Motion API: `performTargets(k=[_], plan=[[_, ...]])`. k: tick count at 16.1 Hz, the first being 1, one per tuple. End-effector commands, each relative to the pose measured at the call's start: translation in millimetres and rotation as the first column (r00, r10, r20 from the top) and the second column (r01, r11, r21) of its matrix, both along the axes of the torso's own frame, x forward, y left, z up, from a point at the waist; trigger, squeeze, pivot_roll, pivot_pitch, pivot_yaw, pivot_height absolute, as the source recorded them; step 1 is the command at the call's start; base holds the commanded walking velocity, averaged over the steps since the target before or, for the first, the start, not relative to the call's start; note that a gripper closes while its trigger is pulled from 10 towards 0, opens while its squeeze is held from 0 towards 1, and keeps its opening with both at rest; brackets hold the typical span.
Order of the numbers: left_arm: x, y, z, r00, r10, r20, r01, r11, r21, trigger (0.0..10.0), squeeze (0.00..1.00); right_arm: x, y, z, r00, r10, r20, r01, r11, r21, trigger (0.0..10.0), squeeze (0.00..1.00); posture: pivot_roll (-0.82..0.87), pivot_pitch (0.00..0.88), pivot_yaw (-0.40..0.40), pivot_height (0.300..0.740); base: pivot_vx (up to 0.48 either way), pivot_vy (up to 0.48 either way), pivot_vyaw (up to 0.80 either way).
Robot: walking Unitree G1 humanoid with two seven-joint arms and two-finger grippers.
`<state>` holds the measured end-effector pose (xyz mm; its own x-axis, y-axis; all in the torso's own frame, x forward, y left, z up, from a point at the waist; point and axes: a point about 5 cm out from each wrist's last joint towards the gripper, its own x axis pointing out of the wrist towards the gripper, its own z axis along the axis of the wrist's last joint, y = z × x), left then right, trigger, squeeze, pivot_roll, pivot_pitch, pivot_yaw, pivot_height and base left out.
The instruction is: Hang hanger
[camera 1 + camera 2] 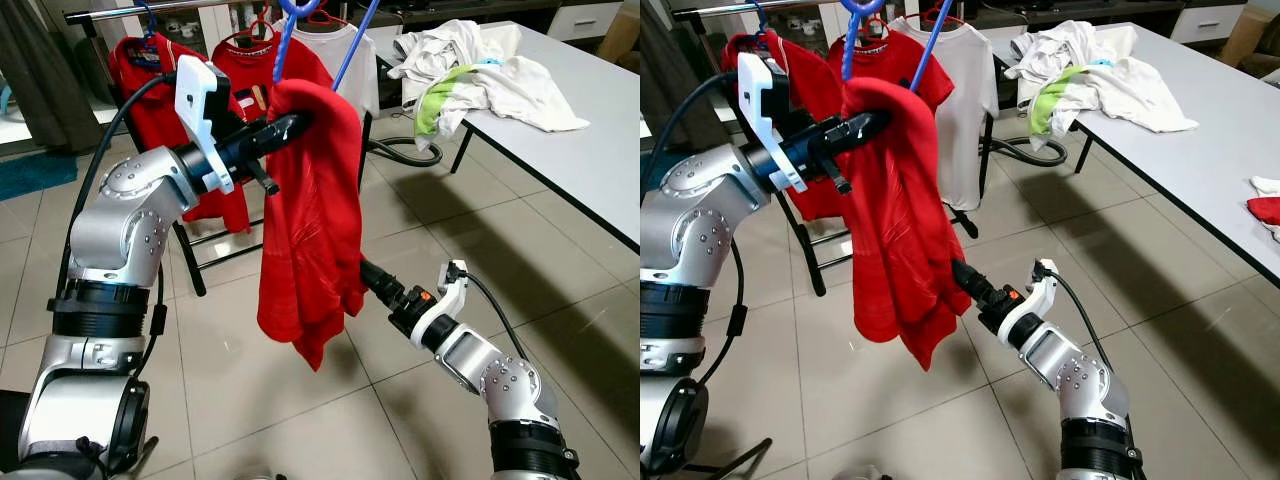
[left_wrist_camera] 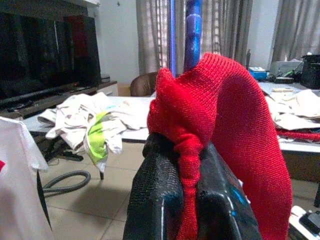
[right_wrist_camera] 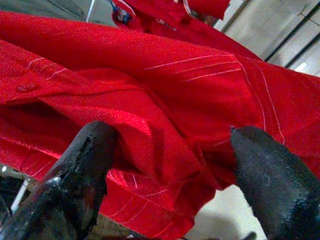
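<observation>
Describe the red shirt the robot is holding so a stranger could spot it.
Find the clothes rack with hung shirts. In front of it, the red shirt droops from a blue hanger, pinched by the left gripper; unlike the others, it hangs crumpled, off the rail.

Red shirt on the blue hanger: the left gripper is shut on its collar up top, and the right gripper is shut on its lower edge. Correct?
Not quite. The left gripper is shut on the collar of the red shirt by the blue hanger, but the right gripper is open: the right wrist view shows its fingers spread apart against the cloth.
</observation>
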<state>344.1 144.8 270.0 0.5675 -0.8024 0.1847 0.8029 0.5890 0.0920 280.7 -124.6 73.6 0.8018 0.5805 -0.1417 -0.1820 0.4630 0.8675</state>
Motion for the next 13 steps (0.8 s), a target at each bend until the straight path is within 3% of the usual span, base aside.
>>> performTargets(k=[1,4,8,10,13], plan=[[0.6,0.9,13,0.999,0.005,0.048,-0.004,1.0,-0.017,0.0,0.0,4.9,-1.2,10,0.999,-0.019,0.051,0.018,1.0,0.014,10.0,0.0,0.06,0.0,0.04,0.74,0.0,0.0,0.0],[1.3,1.5,13,0.999,0.006,0.047,-0.006,1.0,-0.016,0.0,0.0,7.0,-6.2,20,0.987,-0.039,0.155,0.038,0.999,0.009,10.0,0.0,0.06,0.0,0.041,0.74,0.0,0.0,0.0],[1.7,1.9,14,0.999,0.007,0.048,-0.006,1.0,-0.016,0.0,0.0,3.7,0.6,21,0.971,0.068,0.229,-0.033,0.988,-0.154,10.0,0.0,0.06,0.0,0.043,0.74,0.0,0.0,0.0],[2.1,2.0,15,0.999,0.007,0.05,-0.006,1.0,-0.017,0.0,0.0,2.8,4.6,13,0.964,0.123,0.235,-0.054,0.959,-0.279,10.0,0.0,0.06,0.0,0.043,0.74,0.0,0.0,0.0],[2.1,1.6,15,0.999,0.005,0.05,-0.004,1.0,-0.017,0.0,0.0,4.3,5.1,7,0.969,0.112,0.219,-0.029,0.936,-0.351,10.0,0.0,0.06,0.0,0.043,0.74,0.0,0.0,0.0]])
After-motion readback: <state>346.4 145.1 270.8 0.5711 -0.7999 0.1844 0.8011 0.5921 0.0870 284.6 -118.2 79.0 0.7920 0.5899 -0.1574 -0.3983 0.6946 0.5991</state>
